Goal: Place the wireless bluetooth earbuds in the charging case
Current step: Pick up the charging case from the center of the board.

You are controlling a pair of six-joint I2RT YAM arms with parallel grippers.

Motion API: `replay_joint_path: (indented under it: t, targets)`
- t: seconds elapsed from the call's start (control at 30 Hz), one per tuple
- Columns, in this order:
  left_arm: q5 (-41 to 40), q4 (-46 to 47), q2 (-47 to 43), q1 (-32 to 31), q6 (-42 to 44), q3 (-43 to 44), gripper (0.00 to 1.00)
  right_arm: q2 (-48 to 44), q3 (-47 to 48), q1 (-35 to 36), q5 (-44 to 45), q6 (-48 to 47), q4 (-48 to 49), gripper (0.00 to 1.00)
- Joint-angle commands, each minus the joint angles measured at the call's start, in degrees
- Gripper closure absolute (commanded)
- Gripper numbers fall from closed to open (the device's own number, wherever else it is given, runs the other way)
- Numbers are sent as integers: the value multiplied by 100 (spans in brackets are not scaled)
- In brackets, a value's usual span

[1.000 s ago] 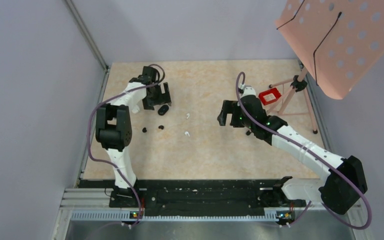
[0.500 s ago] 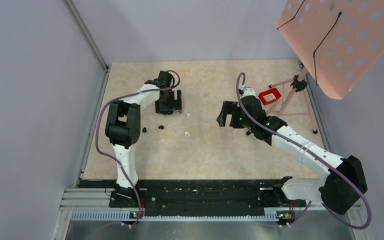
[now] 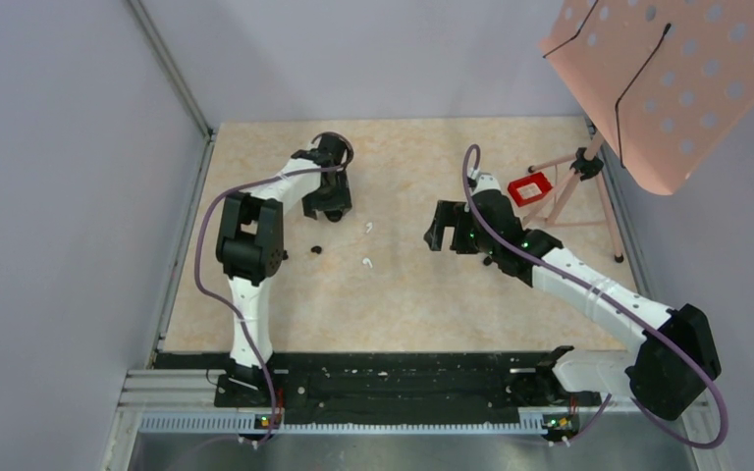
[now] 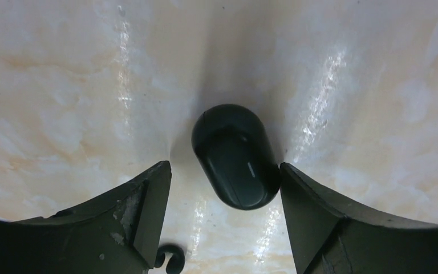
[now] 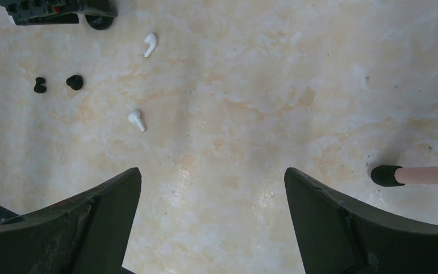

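A black charging case (image 4: 236, 162) lies closed on the table between the jaws of my left gripper (image 4: 225, 188). The jaws are open, and the right finger touches the case's side. In the top view the left gripper (image 3: 332, 201) stands low over the case at the back left. Two white stemmed earbuds (image 5: 150, 44) (image 5: 137, 120) and two black rounded earbuds (image 5: 74, 82) (image 5: 40, 85) lie loose on the table. The white ones (image 3: 369, 227) (image 3: 365, 262) and one black one (image 3: 315, 249) show from above. My right gripper (image 5: 212, 194) is open and empty, to their right (image 3: 437, 231).
A pink perforated board (image 3: 668, 78) on a thin-legged stand hangs over the back right corner; one black-capped foot (image 5: 386, 175) rests beside the right gripper. A red open box sits by the stand's legs. A small black curled piece (image 4: 168, 257) lies by the left finger. Walls close the left and back sides.
My left gripper has swung right and come down around the charging case, which lay beside it before. The right arm and the earbuds have not moved.
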Motion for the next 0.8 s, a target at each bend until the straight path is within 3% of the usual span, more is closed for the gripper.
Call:
replay_joint_path:
  t: [0.0,0.2,0.33,0.43,0.6,0.77]
  targets:
    - [-345,-156,285,3,-309,488,27,-54,-68,36,-68,36,156,5]
    - [-338,-358,605,3,-437,895,30,-158,-93,36,-14,17,27,5]
    - [-189,-324,544,3,-400,845,60,-215,-150,37,-30,43,10,5]
    - [-56,-365,342,-14,-366,755,66,-215,-140,36,-48,48,7,5]
    - [337,-152,-785,-170,-214,55,68,-209,-48,36,-76,63,5,5]
    - [1655,628,-2308,-465,-119,-1132,70,-381,-279,37,-852,84,802,5]
